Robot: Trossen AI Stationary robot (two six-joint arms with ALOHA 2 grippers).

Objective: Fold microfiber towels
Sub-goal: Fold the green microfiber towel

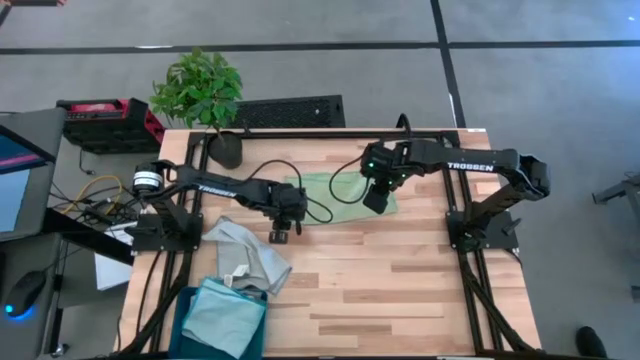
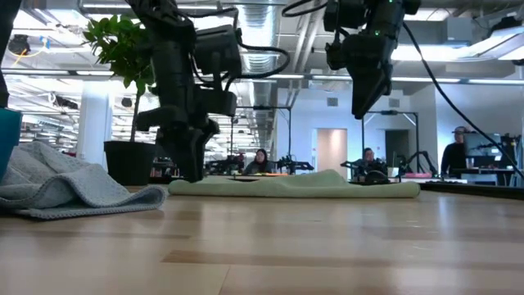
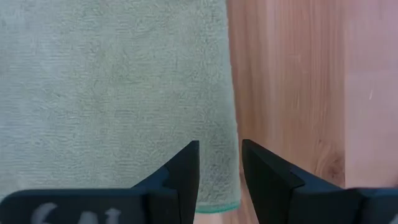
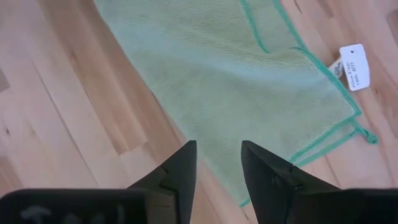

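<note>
Towel, green (image 1: 335, 197): lying partly folded mid-worktop (image 1: 400, 290); grey towel (image 1: 245, 255) waiting nearby. I am hovering left jaws (image 3: 219, 171) over its hemmed edge, right jaws (image 4: 217, 168) over an untagged corner, both parted, gripping nothing. Risk, I am judging: pinching one layer only would be dragging the fold askew.

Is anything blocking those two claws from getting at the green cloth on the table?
Nothing visible. The left tool hangs open right over the edge of the light green towel, and the right tool hangs open above its other end, only air between. The grey towels lie apart, nearer the table's front-left corner.
</note>
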